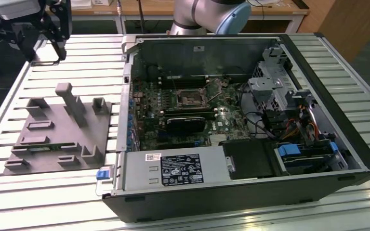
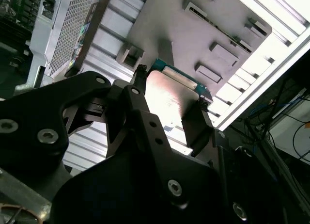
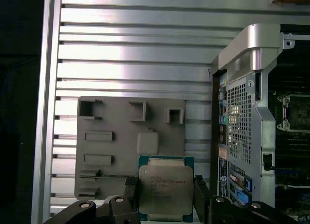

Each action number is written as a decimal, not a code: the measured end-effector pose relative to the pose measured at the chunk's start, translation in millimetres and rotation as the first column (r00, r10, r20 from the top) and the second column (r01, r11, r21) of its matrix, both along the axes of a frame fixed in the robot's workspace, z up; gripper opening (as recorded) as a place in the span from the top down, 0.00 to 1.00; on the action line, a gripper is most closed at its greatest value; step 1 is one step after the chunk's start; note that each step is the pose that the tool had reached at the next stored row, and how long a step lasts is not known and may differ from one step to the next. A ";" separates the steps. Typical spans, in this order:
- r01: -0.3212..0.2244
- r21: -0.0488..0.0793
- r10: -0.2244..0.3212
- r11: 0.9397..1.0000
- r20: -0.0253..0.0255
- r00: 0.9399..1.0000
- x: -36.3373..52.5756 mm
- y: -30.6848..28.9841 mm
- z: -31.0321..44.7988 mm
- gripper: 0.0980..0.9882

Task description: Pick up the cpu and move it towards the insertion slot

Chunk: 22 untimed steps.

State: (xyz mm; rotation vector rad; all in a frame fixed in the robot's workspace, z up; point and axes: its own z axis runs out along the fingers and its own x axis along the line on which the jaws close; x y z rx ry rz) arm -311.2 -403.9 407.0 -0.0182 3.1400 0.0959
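The black two-fingered gripper [image 3: 165, 197] is clenched on the cpu [image 3: 166, 189], a small flat square chip with a silvery metal lid on a green board. In both wrist views one finger presses on each of two opposite edges, so the chip hangs face-out between them, clear of everything below. Judged from that, the pick is done and the carry is under way.

In the exterior view the gripper [image 1: 40, 41] hangs at the far end of the table on that view's left, well above the slatted aluminium table [image 1: 63, 192]. Below it lies one grey moulded fixture [image 3: 101, 151] with upright posts and shallow pockets — likely the parking place for parts. The first wrist view shows a square raised pad [image 3: 147, 141] on it, just beyond the chip's edge.

To the exterior view's right stands one open black computer case [image 1: 339, 144], laid on its side so the board faces up and can be reached from above. At the middle of the green motherboard [image 1: 172, 103] sits a single square insertion slot [image 1: 191, 98] with a metal frame — well apart from the chip.
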 end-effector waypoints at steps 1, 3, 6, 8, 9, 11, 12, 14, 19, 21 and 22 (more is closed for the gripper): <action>0.000 0.000 0.000 1.000 0.000 1.000 1.8 0.0 0.0 0.50; 0.000 0.000 0.000 1.000 0.000 1.000 5.8 0.0 0.0 0.50; 0.000 0.000 0.000 1.000 0.000 1.000 10.9 0.0 0.0 0.50; 0.000 0.000 0.000 1.000 0.000 1.000 14.3 0.0 0.0 0.50; 0.000 0.000 0.000 1.000 0.000 1.000 16.0 0.0 0.0 0.50; 0.000 0.000 0.000 1.000 0.000 1.000 19.3 0.0 0.0 0.50; 0.000 0.000 0.000 1.000 0.000 1.000 20.9 0.0 -0.1 0.50; 0.000 0.000 0.000 1.000 0.000 1.000 24.1 0.0 0.0 0.50; 0.000 0.000 0.000 1.000 0.000 1.000 32.9 0.0 -0.1 0.50; 0.000 0.000 0.000 1.000 0.000 1.000 36.5 0.0 0.0 0.50; 0.000 0.000 0.000 1.000 0.000 1.000 38.3 0.0 0.0 0.50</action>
